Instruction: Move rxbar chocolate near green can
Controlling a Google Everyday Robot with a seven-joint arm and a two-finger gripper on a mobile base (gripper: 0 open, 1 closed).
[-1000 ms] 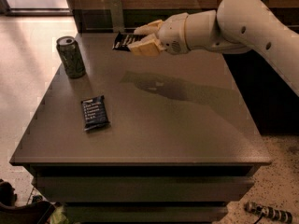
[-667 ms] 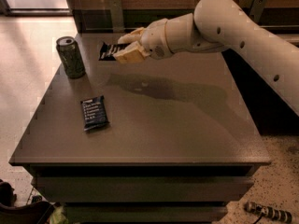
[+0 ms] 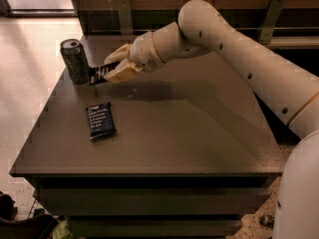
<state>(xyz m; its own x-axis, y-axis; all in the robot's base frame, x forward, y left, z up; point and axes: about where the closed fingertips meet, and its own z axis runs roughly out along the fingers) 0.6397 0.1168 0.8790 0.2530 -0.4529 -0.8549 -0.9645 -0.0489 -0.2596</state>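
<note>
Just beside the green can (image 3: 75,61), fingers (image 3: 119,72) tight on the rxbar chocolate (image 3: 98,74).

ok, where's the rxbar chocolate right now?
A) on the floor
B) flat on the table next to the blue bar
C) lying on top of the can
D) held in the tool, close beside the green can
D: the tool is shut on the rxbar chocolate, whose free end points at the green can; only the blue bar lies on the table.
</note>
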